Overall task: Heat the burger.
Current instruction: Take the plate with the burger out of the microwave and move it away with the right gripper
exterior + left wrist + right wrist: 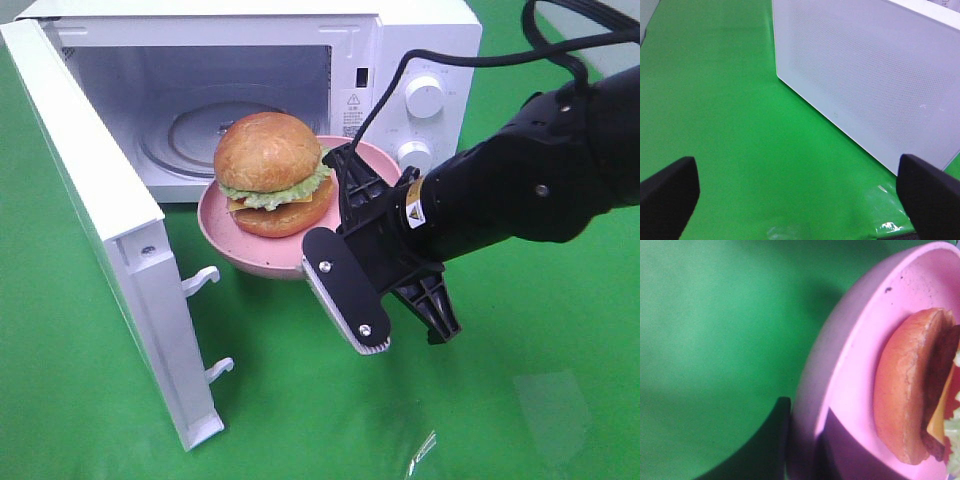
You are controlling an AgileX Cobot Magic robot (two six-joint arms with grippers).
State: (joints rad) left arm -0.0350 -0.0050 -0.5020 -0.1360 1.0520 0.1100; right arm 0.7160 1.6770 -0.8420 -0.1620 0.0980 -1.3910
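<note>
The round burger (270, 172), with a glossy golden-brown domed bun, green lettuce and orange cheese, sits on a round pink plate (225, 235). The right gripper's (345, 215) fingers pinch the plate's rim, holding it in front of the white microwave's (420, 40) open cavity, above the green bench (300, 400). The door (110, 240) stands wide. The left gripper's (797, 190) fingers are spread apart, empty.

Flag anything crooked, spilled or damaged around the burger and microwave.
Nothing spilled or broken. The burger sits upright on the pink plate, which the right gripper holds by its rim in front of the open microwave. Lettuce hangs over the bun's edge and the top bun sits slightly off-centre.
</note>
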